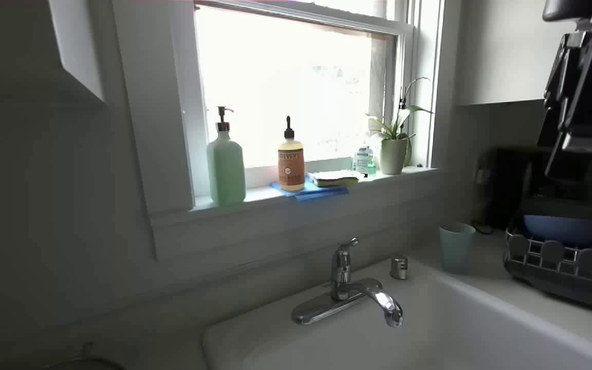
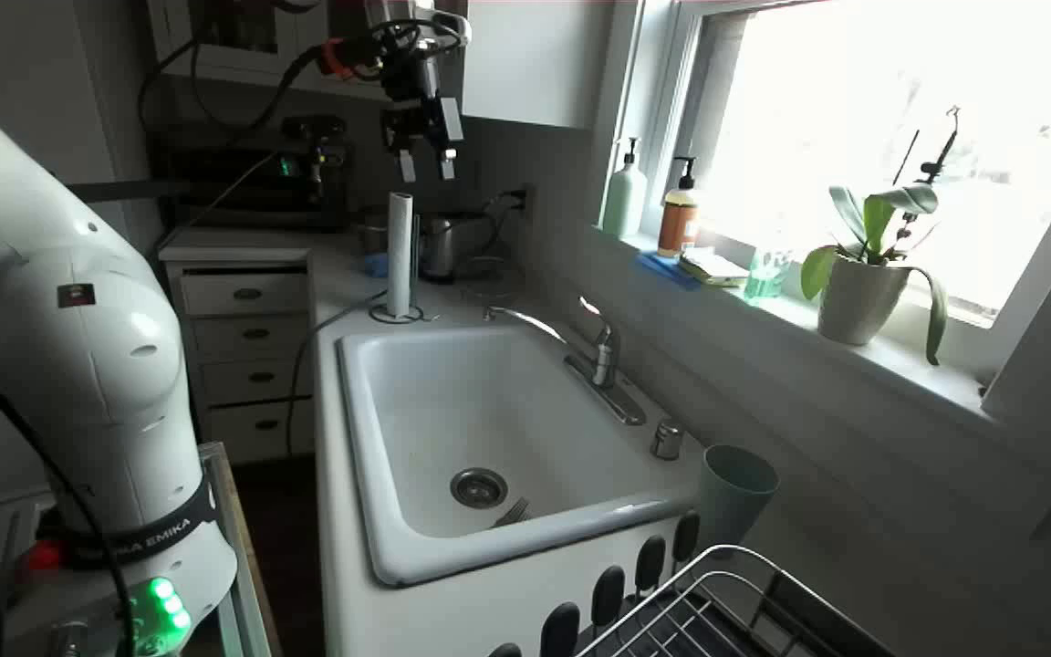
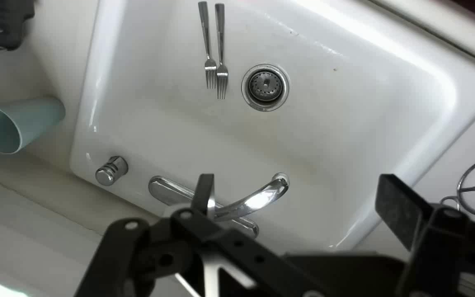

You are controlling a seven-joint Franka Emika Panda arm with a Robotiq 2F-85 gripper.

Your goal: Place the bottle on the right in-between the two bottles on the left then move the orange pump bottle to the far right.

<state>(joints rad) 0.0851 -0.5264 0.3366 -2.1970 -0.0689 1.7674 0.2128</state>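
Note:
A tall pale green pump bottle (image 1: 227,172) stands at the left end of the window sill in an exterior view. The orange pump bottle (image 1: 291,165) stands to its right, on a blue cloth. A small clear bottle with green liquid (image 1: 363,161) stands further right, beside the plant pot. From the opposite side, the green bottle (image 2: 624,199), orange bottle (image 2: 677,219) and clear bottle (image 2: 767,272) also show. My gripper (image 2: 428,166) is high above the counter, away from the sill. In the wrist view the gripper (image 3: 295,192) is open and empty above the sink. No bottle shows there.
A sponge (image 1: 334,180) lies on the blue cloth (image 1: 321,193) between the orange and clear bottles. A potted orchid (image 2: 863,297) stands on the sill. Below are the faucet (image 2: 606,356), sink (image 2: 357,438), cup (image 2: 735,488), dish rack (image 2: 726,593) and paper towel holder (image 2: 400,255).

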